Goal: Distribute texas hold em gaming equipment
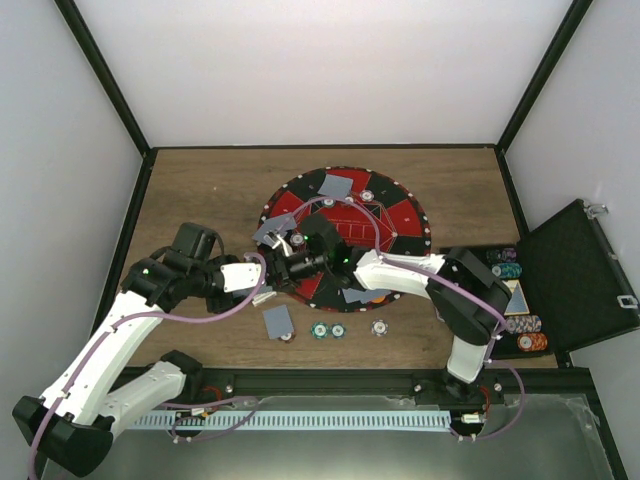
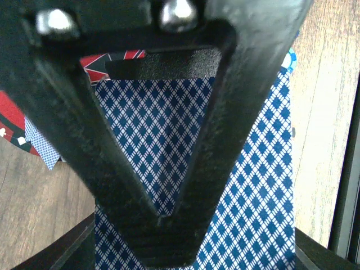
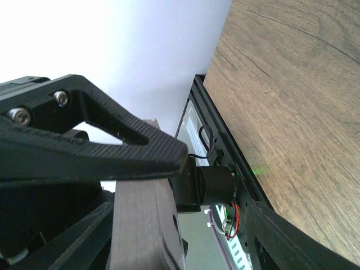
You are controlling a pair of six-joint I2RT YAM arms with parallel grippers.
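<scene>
Mat [image 1: 400,215]: centre of table [image 1: 200,200].
On mat: far card [image 1: 337,185] at far rim; left card [image 1: 271,232] at left rim; near card [image 1: 365,295] at near rim.
Before mat, on table, left to right: table card [image 1: 278,320], chip pair [image 1: 328,330], lone chip [image 1: 380,327].
Case [image 1: 575,275]: right of mat, case chips [image 1: 507,263] inside.
Left gripper [image 1: 266,292]: at mat's near-left rim, held card [image 2: 163,140] between fingers.

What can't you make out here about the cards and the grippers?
Left wrist view: left gripper covers the blue-patterned card it clamps; face and card count hidden.
Right wrist view: blurred grey slab below the finger too close to identify.
Top view: chips in the black case too small to count; right gripper blends into the dark mat.
</scene>
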